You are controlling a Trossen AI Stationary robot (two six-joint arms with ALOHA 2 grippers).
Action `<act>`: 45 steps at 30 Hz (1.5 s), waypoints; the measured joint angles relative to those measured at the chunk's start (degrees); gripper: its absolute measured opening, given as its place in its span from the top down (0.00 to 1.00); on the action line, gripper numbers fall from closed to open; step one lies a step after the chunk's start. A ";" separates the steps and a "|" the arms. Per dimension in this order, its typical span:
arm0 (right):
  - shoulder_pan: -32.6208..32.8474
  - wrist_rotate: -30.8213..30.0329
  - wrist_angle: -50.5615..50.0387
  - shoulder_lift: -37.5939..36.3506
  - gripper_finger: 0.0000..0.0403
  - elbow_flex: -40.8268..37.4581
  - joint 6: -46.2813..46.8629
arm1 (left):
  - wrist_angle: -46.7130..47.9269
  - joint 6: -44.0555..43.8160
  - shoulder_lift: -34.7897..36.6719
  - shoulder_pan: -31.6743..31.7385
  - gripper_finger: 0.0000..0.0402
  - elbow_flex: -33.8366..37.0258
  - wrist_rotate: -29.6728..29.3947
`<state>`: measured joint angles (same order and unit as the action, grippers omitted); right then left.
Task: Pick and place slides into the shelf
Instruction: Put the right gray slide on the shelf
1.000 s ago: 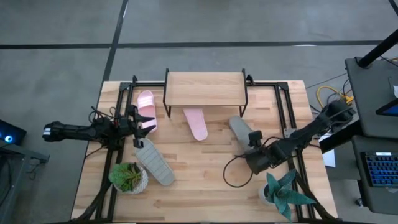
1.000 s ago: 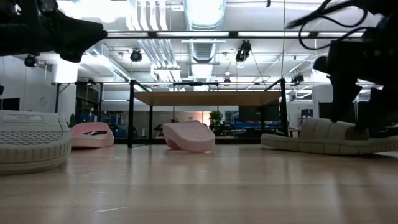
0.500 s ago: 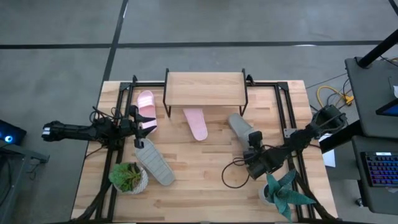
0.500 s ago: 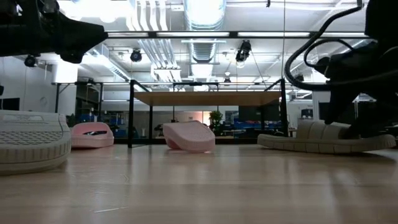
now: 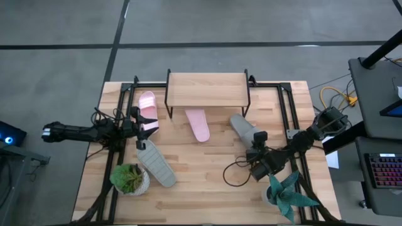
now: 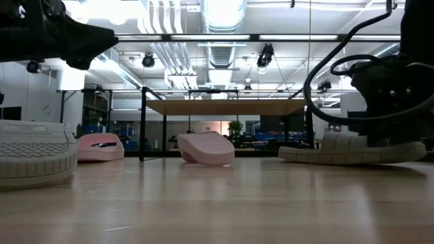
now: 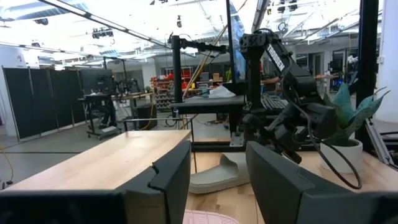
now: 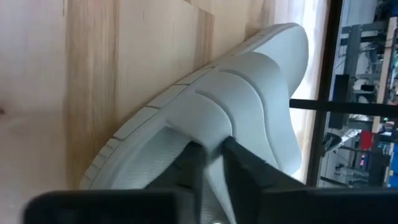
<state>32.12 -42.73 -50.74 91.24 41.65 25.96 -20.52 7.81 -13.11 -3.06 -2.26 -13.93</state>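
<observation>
The shelf [image 5: 207, 90] stands at the table's far middle. One pink slide [image 5: 199, 124] lies sole-down just in front of it, and another pink slide [image 5: 147, 105] lies to the shelf's left. One grey slide [image 5: 157, 164] lies at the near left. The other grey slide [image 5: 240, 125] lies right of centre, with my right gripper [image 5: 256, 139] shut on its strap. My left gripper [image 5: 142, 129] hovers open beside the left pink slide's heel, nothing between its fingers [image 7: 168, 180]. My right gripper pinches the edge of the grey slide's strap [image 8: 208, 121] between its two fingers [image 8: 191, 163]; one finger reaches under the strap, above the footbed, and the other lies on top. It comes from the table's right side, slanting down. The slide's sole [image 6: 346, 157] rests on the table.
A potted plant [image 5: 130, 179] stands at the near left and another [image 5: 286, 193] at the near right, close to my right arm. A black cable loop [image 5: 235, 176] hangs from my right arm. Black frame rails [image 5: 119, 113] run along both table sides.
My right gripper has come down onto the right grey slide and shut on its strap. My right arm has moved only a little. The slide stays on the table.
</observation>
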 joint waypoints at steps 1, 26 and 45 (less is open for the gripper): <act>0.00 0.24 -0.04 0.00 0.94 -0.01 0.02 | 0.01 0.00 0.03 0.00 0.65 0.00 -0.01; 0.00 -4.88 -3.19 -8.62 0.97 17.81 2.50 | 0.01 0.02 -0.73 0.01 0.65 0.00 0.70; -0.79 -2.54 15.28 -20.94 0.97 28.44 -25.81 | -7.09 0.52 -7.06 0.01 0.65 0.02 12.41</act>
<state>31.33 -45.27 -35.46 70.30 70.08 0.14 -27.61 8.33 -20.17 -3.05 -2.24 -1.52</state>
